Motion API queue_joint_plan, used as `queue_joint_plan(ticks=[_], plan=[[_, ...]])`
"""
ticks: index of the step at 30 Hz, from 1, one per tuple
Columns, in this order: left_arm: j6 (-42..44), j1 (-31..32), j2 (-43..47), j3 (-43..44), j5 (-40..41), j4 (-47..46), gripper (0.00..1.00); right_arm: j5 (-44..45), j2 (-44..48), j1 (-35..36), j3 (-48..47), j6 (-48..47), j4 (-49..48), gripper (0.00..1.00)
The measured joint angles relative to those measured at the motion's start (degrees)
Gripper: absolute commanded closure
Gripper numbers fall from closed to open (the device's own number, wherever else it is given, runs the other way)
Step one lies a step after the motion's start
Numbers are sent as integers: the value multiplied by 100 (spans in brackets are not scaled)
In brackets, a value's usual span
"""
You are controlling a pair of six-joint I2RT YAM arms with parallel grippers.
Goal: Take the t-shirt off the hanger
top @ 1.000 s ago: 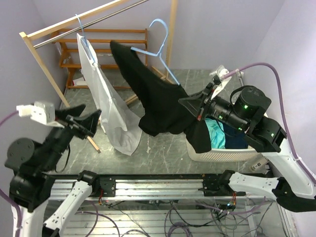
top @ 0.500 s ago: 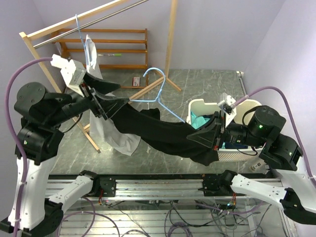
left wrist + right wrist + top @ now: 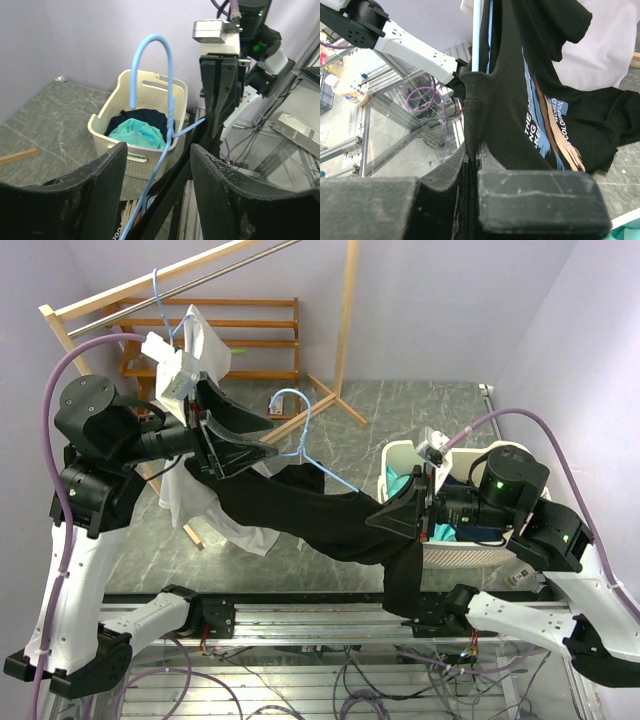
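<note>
Left hand (image 3: 262, 438) risen, wide astride hanger (image 3: 170, 100); right hand (image 3: 390, 515) clamps t-shirt (image 3: 310, 515).

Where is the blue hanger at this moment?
Top view, centre-left: the blue hanger sits in mid-air at the tips of the open left end effector. Only one of its arms is inside the black t-shirt pinched by the right end effector, left of the white laundry basket.

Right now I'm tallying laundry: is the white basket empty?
No, the basket holds a teal garment and a dark garment.
</note>
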State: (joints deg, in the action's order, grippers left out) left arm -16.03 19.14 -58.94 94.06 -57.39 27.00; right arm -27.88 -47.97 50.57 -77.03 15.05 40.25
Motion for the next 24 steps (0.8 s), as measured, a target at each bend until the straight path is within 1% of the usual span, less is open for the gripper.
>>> queue_joint_plan(ticks=[6, 12, 14, 15, 19, 22, 23, 24], plan=[[313, 245, -144, 28, -140, 245, 44, -151, -236, 0, -76, 0, -17, 100], [761, 505, -354, 28, -81, 719, 55, -302, -494, 0, -175, 17, -109, 100], [909, 588, -404, 28, -24, 901, 61, -323, -522, 0, -197, 20, -122, 100], [964, 616, -417, 28, -4, 962, 62, -330, -527, 0, -208, 20, -131, 100], [1165, 710, -426, 28, 72, 1147, 59, -323, -527, 0, -258, 39, -122, 100], [1246, 739, -424, 28, 101, 1224, 61, -323, -503, 0, -282, 39, -125, 100], [1272, 741, -424, 28, 105, 1235, 64, -323, -492, 0, -284, 39, -125, 100], [1281, 745, -424, 28, 105, 1235, 75, -323, -485, 0, -286, 39, -125, 100]])
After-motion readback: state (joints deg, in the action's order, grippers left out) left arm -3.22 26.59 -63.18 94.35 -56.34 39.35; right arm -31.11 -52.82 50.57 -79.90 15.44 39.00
